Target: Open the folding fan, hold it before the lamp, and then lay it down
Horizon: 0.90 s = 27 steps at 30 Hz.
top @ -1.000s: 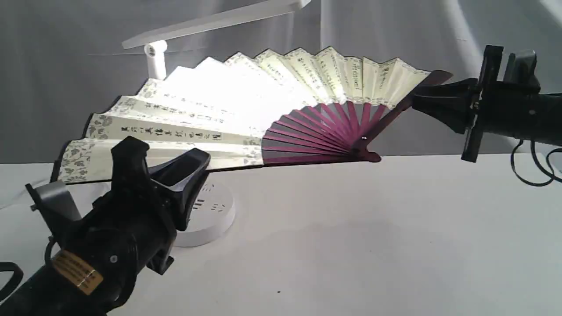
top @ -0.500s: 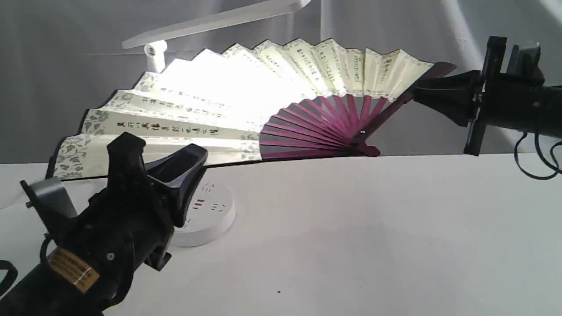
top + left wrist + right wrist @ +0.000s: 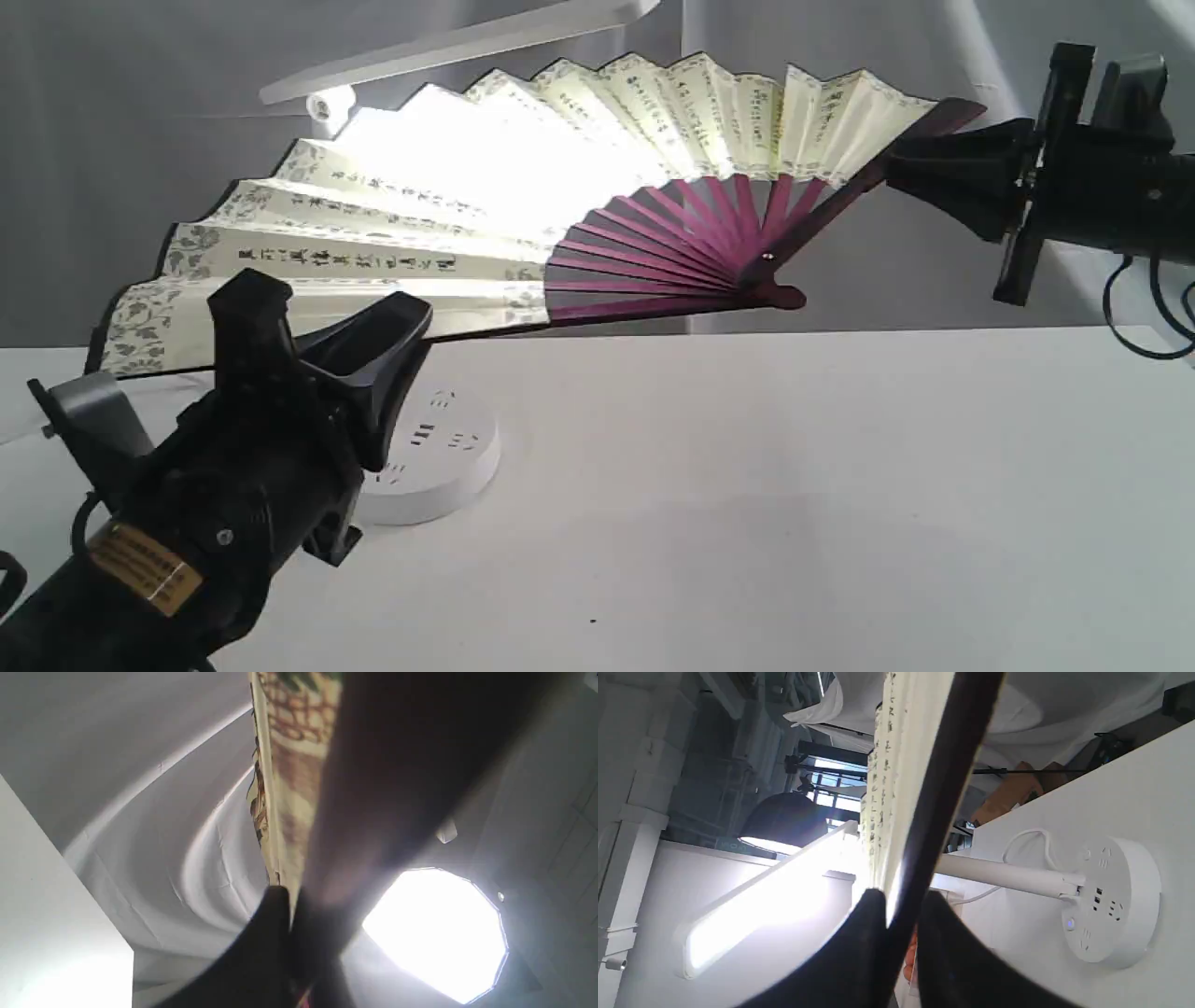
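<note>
The fan (image 3: 373,261) hangs spread in the air above the table (image 3: 747,523), reaching from the near left to the far right. The left gripper (image 3: 322,313), at the near left, is closed on the fan's left end. The right gripper (image 3: 901,177), at the far right, is closed on the right guard. The fan's pivot lies right of the middle, above the table's far edge. The lamp (image 3: 439,457) stands on the table at the left, behind the fan. Its base sits below the fan's left half, just right of the left gripper, and its head runs above and behind the fan's top edge. A curtain (image 3: 93,140) hangs behind everything.
</note>
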Each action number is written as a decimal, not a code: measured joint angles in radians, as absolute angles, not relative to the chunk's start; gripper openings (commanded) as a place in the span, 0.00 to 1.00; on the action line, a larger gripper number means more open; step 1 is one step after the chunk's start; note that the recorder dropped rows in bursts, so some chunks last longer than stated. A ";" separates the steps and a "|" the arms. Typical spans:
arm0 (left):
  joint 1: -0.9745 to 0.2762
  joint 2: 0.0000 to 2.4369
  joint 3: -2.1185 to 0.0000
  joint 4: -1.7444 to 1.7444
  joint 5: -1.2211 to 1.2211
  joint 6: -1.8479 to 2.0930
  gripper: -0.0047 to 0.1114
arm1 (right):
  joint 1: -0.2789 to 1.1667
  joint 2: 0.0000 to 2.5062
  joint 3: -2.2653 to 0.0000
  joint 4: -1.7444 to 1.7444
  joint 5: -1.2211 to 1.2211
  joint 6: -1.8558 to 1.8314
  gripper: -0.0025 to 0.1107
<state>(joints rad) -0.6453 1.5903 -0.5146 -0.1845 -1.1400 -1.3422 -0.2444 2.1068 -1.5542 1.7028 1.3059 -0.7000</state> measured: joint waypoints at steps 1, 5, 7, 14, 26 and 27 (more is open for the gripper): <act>-0.645 1.590 -0.515 -0.184 -1.140 -1.342 0.04 | -0.244 2.107 -1.554 1.703 1.306 -0.700 0.02; -0.645 1.590 -0.515 -0.184 -1.140 -1.342 0.04 | -0.244 2.107 -1.554 1.703 1.306 -0.700 0.02; -0.645 1.590 -0.515 -0.184 -1.140 -1.342 0.04 | -0.244 2.107 -1.554 1.703 1.306 -0.700 0.02; -0.645 1.590 -0.515 -0.184 -1.140 -1.342 0.04 | -0.244 2.107 -1.554 1.703 1.306 -0.700 0.02; -0.645 1.590 -0.515 -0.190 -1.140 -1.342 0.04 | -0.244 2.107 -1.554 1.703 1.306 -0.700 0.02; -0.645 1.590 -0.515 -0.195 -1.140 -1.342 0.04 | -0.244 2.107 -1.554 1.705 1.306 -0.700 0.02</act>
